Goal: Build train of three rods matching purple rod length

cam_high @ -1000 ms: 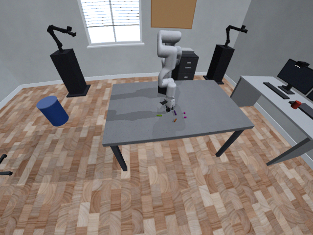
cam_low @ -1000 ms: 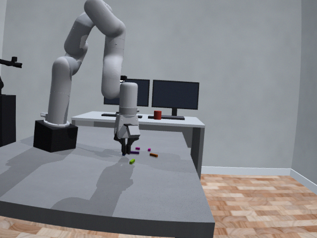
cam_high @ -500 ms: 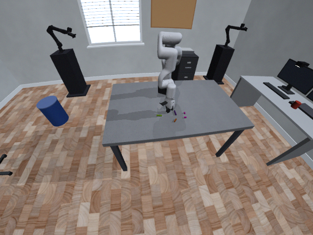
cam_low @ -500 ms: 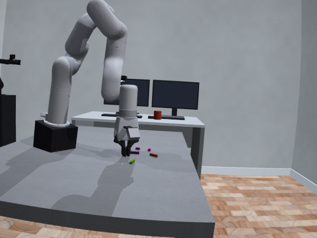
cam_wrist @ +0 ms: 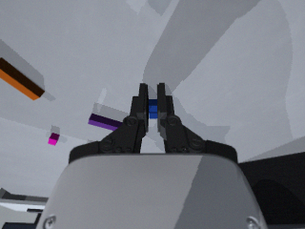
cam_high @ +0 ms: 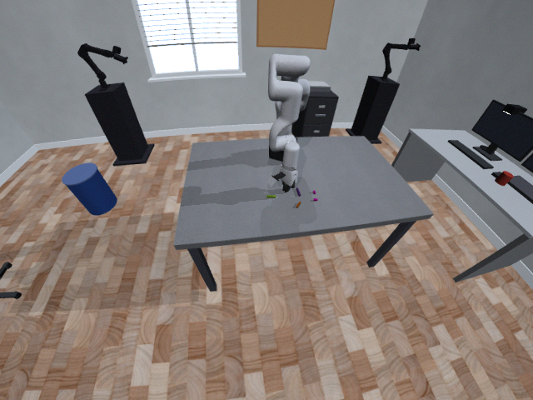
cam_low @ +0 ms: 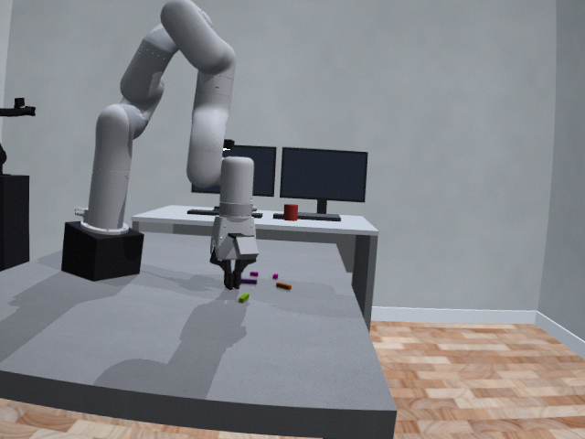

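Observation:
My gripper (cam_high: 286,188) (cam_low: 230,284) (cam_wrist: 152,93) is shut on the small blue rod (cam_wrist: 152,109), which shows only in the wrist view, pinched between the fingertips. It hangs low over the grey table (cam_high: 344,181) (cam_low: 142,330). The purple rod (cam_high: 296,189) (cam_low: 249,281) (cam_wrist: 105,121) lies just beside the fingers. The lime rod (cam_high: 271,196) (cam_low: 243,297) lies on the gripper's other side. The orange rod (cam_high: 297,204) (cam_low: 283,285) (cam_wrist: 19,78) lies a little past the purple one. Two magenta rods (cam_high: 314,192) (cam_high: 315,199) (cam_low: 254,273) (cam_low: 275,275) lie apart from each other beyond it; one also shows in the wrist view (cam_wrist: 53,138).
The arm's black base (cam_low: 101,255) stands at the table's back. A white desk with monitors (cam_low: 324,175) and a red cup (cam_low: 290,211) stands beyond the table. A blue bin (cam_high: 89,188) stands on the floor.

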`<state>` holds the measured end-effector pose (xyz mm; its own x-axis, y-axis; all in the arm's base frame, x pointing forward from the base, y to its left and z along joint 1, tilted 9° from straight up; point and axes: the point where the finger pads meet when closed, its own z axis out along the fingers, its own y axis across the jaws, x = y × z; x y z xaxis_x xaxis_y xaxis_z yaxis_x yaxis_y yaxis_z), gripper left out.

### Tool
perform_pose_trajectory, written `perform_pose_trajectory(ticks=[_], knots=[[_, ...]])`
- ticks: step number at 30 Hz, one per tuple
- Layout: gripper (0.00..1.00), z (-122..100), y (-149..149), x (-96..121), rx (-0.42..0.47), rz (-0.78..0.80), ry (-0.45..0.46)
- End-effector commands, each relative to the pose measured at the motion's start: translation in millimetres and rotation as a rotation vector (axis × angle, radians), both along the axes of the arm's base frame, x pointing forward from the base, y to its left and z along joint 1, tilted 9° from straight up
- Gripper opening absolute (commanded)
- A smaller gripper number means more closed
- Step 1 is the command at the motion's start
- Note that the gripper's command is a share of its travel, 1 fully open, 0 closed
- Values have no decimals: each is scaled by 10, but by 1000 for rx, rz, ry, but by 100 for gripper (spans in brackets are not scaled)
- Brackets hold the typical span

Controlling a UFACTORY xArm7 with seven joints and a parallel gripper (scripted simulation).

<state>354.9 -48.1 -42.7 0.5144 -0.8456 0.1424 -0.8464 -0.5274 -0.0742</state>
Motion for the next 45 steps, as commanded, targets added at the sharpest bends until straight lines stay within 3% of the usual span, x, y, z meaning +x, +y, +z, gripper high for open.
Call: perform_pose_trajectory(ticks=[1, 23, 36, 45], knots=[[4, 7, 0, 10, 0, 0, -3], [4, 7, 0, 10, 0, 0, -3], [24, 7, 0, 10, 0, 0, -3], [24, 7, 0, 10, 0, 0, -3]])
